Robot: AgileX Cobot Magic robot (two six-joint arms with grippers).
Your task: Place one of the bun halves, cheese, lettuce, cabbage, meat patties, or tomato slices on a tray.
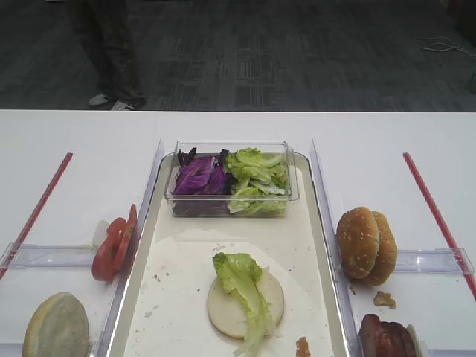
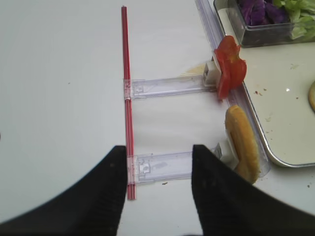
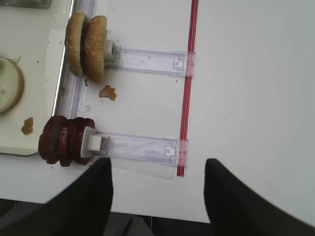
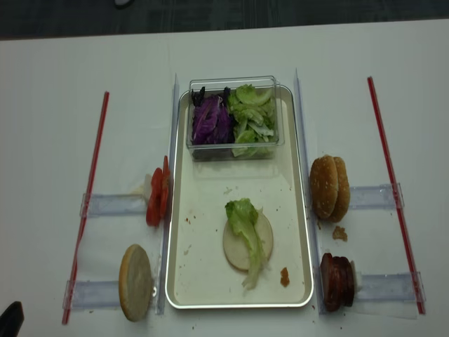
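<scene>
Lettuce [image 1: 245, 291] lies across pale bun half [image 1: 234, 307] at lower centre of tray [image 1: 312, 245]. My right gripper [image 3: 157, 189] spread wide, holding nothing, at bottom of frame near meat patties [image 3: 64, 140]. My left gripper [image 2: 158, 182] also spread, empty, low in frame. Crumb [image 1: 303, 346] beside bun, maybe meat.

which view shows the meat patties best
The right wrist view: the meat patties stand on edge against their holder, all of them visible and close. The realsense high view shows them whole but small beside the tray. The other high view crops them at the bottom edge. The left wrist view misses them.
</scene>
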